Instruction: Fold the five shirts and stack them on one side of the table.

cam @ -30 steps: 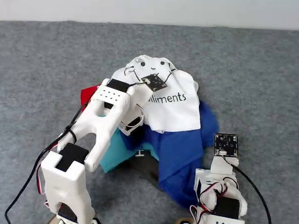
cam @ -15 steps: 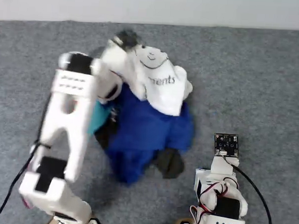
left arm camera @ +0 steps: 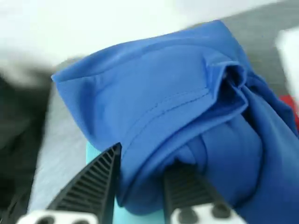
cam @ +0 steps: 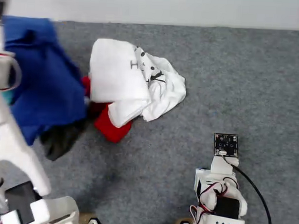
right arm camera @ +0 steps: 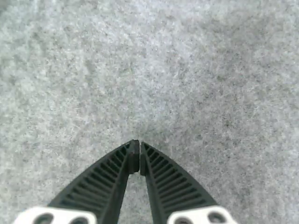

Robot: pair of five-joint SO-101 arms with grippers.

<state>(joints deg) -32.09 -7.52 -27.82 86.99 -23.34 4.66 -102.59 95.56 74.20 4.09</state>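
One claw loaded: left claw (left arm camera: 140,186) pinches a fold of the blue shirt (left arm camera: 177,116), held up at the worktop's (cam: 250,72) far-left side, likely to separate it from the white shirt (cam: 121,81) and red shirt (cam: 111,129) heap; right claw (right arm camera: 135,161) closed, empty, over bare worktop.

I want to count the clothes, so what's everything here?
blue shirt: one, blue, lifted at the left side
white shirt: one, white, crumpled mid-table
red shirt: one, red, partly under the white shirt
black shirt: one, black, beside the red shirt
teal shirt: one, teal, peeking beside the blue shirt
table: one, grey, under everything
left arm: one, white, left side, jaws shut on the blue shirt
right arm: one, white, near edge, jaws shut over bare table
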